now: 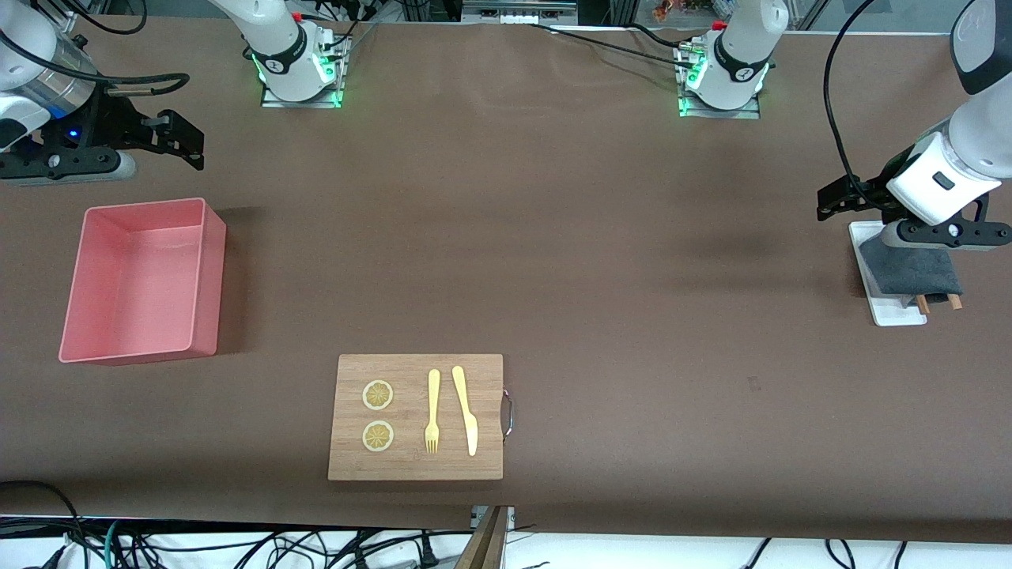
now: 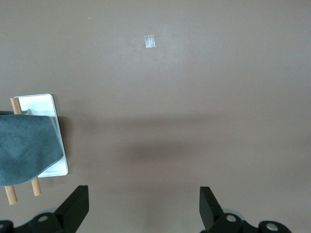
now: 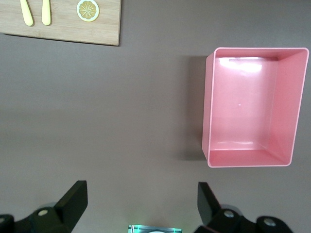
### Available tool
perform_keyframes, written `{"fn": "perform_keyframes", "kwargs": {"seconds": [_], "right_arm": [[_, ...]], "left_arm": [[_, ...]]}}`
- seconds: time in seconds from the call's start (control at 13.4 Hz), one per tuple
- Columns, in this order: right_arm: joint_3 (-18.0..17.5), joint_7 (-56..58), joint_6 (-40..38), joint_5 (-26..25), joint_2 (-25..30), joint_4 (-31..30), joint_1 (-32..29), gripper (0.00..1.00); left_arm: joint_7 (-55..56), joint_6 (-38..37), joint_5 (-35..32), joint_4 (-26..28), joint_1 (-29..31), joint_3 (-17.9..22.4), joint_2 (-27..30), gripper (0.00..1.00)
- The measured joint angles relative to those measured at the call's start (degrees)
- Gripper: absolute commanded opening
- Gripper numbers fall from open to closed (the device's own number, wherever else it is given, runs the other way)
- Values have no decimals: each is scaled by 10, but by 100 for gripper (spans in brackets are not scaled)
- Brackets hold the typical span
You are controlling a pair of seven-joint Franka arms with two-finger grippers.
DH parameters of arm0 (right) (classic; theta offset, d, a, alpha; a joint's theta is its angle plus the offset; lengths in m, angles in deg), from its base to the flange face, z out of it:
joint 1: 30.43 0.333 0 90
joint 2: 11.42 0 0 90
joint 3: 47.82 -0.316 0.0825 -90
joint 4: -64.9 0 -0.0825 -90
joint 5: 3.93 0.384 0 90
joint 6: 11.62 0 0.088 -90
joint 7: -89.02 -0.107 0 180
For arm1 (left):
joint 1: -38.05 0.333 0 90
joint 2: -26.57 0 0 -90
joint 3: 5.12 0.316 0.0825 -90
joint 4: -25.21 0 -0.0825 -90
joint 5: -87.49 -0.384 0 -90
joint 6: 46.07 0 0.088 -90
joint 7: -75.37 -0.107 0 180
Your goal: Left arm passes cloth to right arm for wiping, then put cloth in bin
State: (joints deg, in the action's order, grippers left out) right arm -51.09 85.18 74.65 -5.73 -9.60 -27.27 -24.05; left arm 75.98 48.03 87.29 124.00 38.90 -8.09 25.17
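Since the dark grey cloth [image 1: 909, 269] lay on the small white tray [image 1: 897, 314] (two wooden sticks beneath), we judged our spread-fingered left gripper [image 1: 830, 201] should descend squarely, while the right gripper [image 1: 186, 142], also spread, waited off to the side of the pink bin [image 1: 207, 276].

A robotics lab, this: two arm bases [image 1: 296, 59] glow green, bolted to a brown-covered table [image 1: 601, 261], loose cables [image 1: 237, 545] tangle below the table's near edge, and metal framing [image 1: 518, 8] stands above the bases.
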Motion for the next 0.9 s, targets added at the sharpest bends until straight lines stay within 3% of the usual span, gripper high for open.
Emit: {"fn": "perform_keyframes", "kwargs": {"seconds": [0.37,0.6,0.9], "right_arm": [[0,0,0,0,0,0,0,100],[0,0,0,0,0,0,0,100],[0,0,0,0,0,0,0,100]], "left_arm": [[-11,-63,-8,0,0,0,-3,100],[-66,-73,-63,1,-1,0,-27,100],[-188,-46,-148,4,10,5,-99,100]]}}
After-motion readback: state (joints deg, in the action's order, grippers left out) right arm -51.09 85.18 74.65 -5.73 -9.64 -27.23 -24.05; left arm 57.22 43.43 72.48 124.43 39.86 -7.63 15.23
